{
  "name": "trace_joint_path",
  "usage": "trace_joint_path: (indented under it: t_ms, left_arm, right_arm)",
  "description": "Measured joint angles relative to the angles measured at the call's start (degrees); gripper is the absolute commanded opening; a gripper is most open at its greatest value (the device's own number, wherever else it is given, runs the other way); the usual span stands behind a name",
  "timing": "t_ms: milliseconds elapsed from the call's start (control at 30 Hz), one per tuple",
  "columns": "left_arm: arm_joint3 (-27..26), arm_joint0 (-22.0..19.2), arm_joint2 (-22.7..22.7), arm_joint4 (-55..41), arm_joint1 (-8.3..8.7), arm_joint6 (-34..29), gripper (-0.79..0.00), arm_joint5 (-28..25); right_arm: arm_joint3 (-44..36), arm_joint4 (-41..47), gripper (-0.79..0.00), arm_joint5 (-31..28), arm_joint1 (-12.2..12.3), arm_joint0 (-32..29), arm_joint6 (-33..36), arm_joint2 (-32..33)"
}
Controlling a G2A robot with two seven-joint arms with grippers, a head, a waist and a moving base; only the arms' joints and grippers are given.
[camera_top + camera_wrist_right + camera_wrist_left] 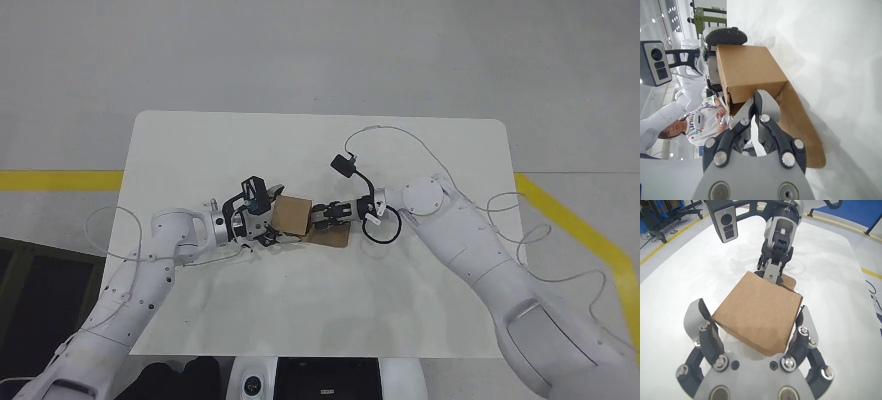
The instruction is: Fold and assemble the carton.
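The carton (757, 311) is held above the table (200, 150), between the open fingers of the left pincer (753, 310). The right pincer (755, 99), at the opposite open end, is closed on the wall edge. The cardboard looks light and thin, stiff only near creases, so I would hold it by corners, gently. A loose flap (800, 132) lies flat just beside the right pincer. The inside and underside are hidden.

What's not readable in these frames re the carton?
Right wrist view: right claw covers the carton mouth; inside unseen.
Left wrist view: carton body hides its far end and the right claw's tips.
Top view: flap creases too small; carton underside hidden, facing down.
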Motion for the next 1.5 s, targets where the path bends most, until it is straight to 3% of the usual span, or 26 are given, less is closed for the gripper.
trace_joint_path:
  t_ms: [467, 700, 967, 1067, 1133, 1500]
  left_arm:
    - [0.1, 0.1, -0.7, -2.0, -0.13, -2.1, 0.0, 0.7]
    - [0.4, 0.1, -1.1, -2.9, -0.19, -2.9, 0.0, 0.9]
    - [0.5, -0.2, -1.4, -4.0, -0.33, -3.9, 0.0, 1.8]
    - [0.3, -0.2, -1.4, -4.2, -0.4, -4.2, 0.0, 2.1]
    - [0.2, -0.2, -1.4, -4.2, -0.44, -4.3, 0.0, 2.3]
    - [-0.2, 0.1, -1.8, -4.5, -0.52, -4.7, 0.0, 2.8]
  right_arm:
    - [6.8, 4.1, -0.785, -4.4, -3.2, 1.3, 1.6, -0.7]
    - [8.9, 3.2, -0.785, -6.0, -3.1, 2.6, 4.4, 0.3]
    - [6.3, -1.5, -0.779, -2.2, 0.5, 3.2, 9.4, 4.7]
    - [3.5, -3.6, -0.606, 0.7, 2.4, 1.7, 10.9, 6.8]
    - [1.4, -4.3, -0.573, 2.3, 3.6, 0.2, 11.1, 8.4]
    - [-11.8, -9.3, -0.557, 9.0, 8.1, -8.3, 9.2, 15.3]
